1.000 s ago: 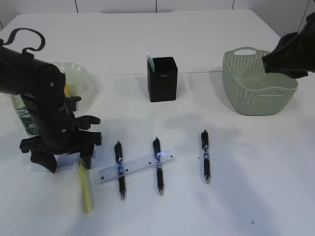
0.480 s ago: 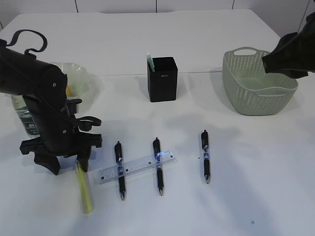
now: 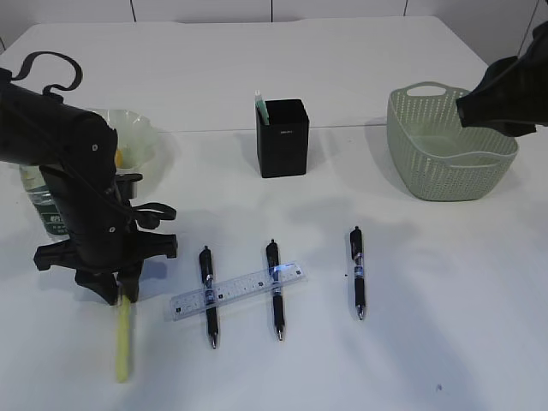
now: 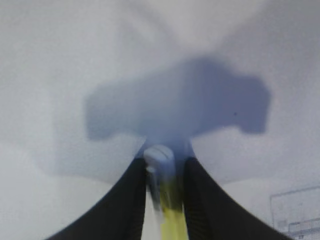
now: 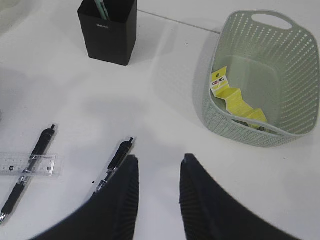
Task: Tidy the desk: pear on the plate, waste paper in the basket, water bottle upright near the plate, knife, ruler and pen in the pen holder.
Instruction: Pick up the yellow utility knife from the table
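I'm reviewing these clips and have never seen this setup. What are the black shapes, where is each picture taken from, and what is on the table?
This is a robot with two arms. The wide picture looks down across the table; the other two come from cameras on each wrist. The left gripper is shut on a yellow knife, seen close up between its fingers in the left wrist picture. The right gripper hangs open, holding nothing. On the table lie three pens, with a clear ruler across two of them. Behind stand a black pen holder and a green basket with waste paper inside. The plate and water bottle sit partly hidden behind the left arm.
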